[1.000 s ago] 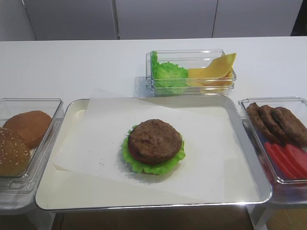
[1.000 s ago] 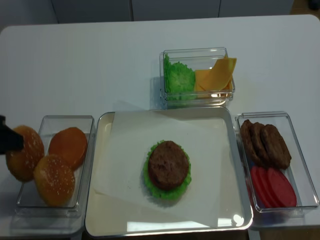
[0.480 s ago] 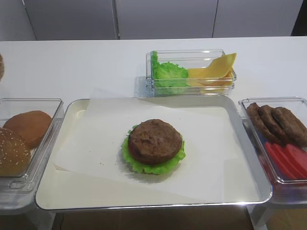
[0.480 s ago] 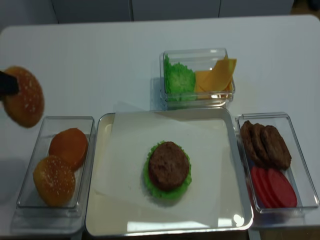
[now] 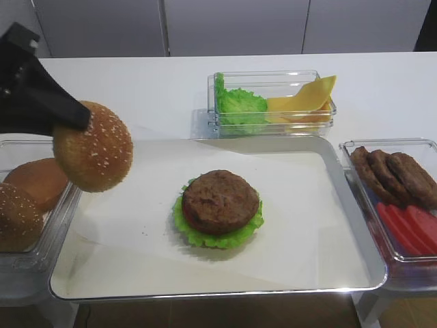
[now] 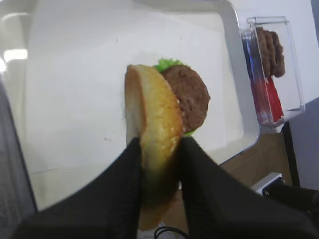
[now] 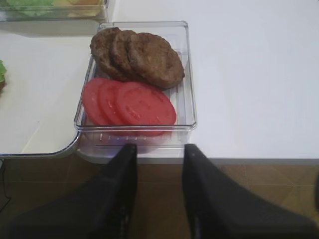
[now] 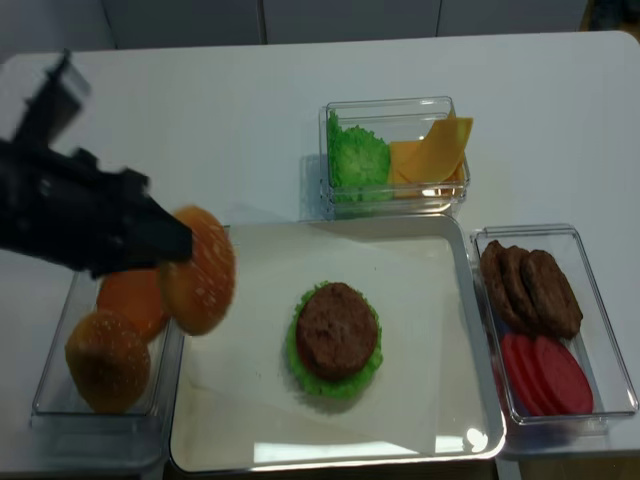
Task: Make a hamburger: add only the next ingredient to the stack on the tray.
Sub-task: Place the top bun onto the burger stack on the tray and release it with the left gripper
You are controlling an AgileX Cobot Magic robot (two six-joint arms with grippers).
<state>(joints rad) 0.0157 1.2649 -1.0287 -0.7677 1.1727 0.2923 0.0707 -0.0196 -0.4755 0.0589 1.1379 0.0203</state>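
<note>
While clamped edge-on in the left pincer (image 6: 158, 149), sesame bun top (image 5: 93, 146) hangs over the tray (image 5: 355, 219) left edge, short of the stack (image 5: 218, 208). Remaining: carry across, lay on patty (image 5: 220, 201). Right pincer (image 7: 158, 164) idle, narrowly parted, empty.

Lighting: bright, even, from overhead; white tabletop (image 5: 136, 89) near washed out. Shadows: soft, faint, just beside the clear boxes. Glare: bright patches on the tray (image 8: 470, 440) at lower right of the realsense view, and upper left of the left wrist view. Blur: moving sesame bun (image 8: 200, 270) and dark left arm (image 8: 70, 215) smeared. Focus: black fingers (image 7: 119, 199) soft along both wrist views' lower edges. Distortion: slight tilt in left wrist view.
</note>
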